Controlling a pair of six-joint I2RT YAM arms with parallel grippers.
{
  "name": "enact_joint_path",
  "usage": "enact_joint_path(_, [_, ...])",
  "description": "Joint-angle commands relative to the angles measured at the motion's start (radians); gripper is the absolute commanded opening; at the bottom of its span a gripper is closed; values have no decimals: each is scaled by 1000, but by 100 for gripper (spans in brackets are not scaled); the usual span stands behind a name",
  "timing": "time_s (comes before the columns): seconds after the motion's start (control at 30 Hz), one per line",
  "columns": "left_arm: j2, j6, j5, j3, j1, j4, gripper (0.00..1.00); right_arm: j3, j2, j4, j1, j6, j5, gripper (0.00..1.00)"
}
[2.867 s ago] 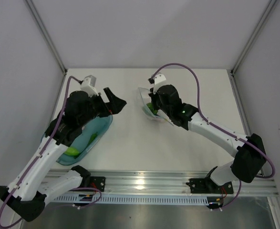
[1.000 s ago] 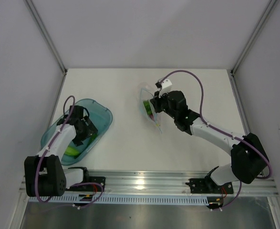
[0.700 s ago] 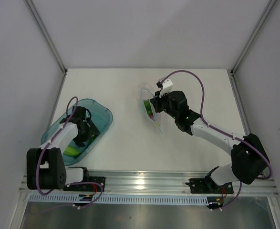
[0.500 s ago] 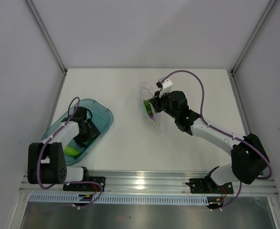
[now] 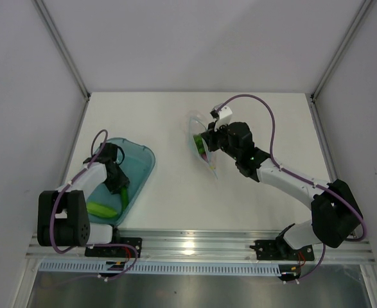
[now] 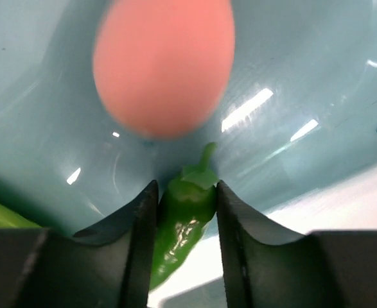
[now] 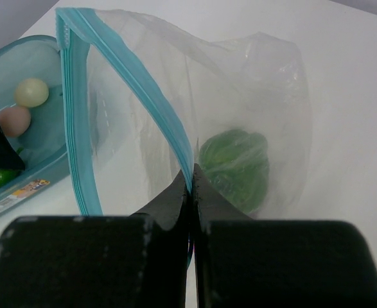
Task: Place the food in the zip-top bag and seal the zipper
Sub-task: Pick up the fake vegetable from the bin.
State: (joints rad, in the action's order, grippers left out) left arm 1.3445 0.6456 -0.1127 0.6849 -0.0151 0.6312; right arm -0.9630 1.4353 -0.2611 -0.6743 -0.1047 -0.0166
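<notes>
Lower left, left gripper (image 5: 119,187): down inside the tray (image 5: 141,158), fingers clamped on either side of a green chilli (image 6: 180,226); its stem pokes up between the tips.
Tray: translucent blue oval, lying at the left of the table (image 5: 175,115), near the front edge.
Other food in tray: pink egg (image 6: 162,64) just above the chilli in the left wrist view, blurred; cream ball (image 7: 31,92) beside the egg in the right wrist view; a long green piece (image 5: 103,209) at the tray's near end.
Right gripper (image 7: 189,176): centre of the top view, fingers pinched shut on the mouth edge of the zip-top bag (image 7: 252,83).
Zip-top bag: well apart from the tray, to its right; mouth gaping toward the tray.
Zipper (image 7: 79,128): two teal strips parted, unsealed.
Inside bag: one green bell pepper (image 7: 234,167), low against the far wall.
</notes>
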Motion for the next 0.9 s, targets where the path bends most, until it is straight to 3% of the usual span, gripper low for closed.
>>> enact_joint_path(0.0, [-24, 8, -25, 31, 4, 28, 39, -2, -13, -53, 4, -10, -11, 0])
enact_joint_path(0.17, [-67, 15, -67, 47, 4, 68, 22, -6, -6, -56, 4, -15, -17, 0])
enact_joint_path(0.3, [-110, 20, -99, 67, 4, 107, 18, -8, -1, -58, 4, -16, -22, 0])
enact_joint_path(0.53, [-191, 25, -136, 134, 3, 179, 1, -17, 14, -59, 4, -21, -32, 0])
enact_joint_path(0.7, [-312, 6, -93, 208, 4, 188, 1, -20, 22, -58, 4, -27, -40, 0])
enact_joint_path(0.87, [-490, -47, 46, 265, 4, 104, 1, -29, 30, -55, 1, -32, -45, 0])
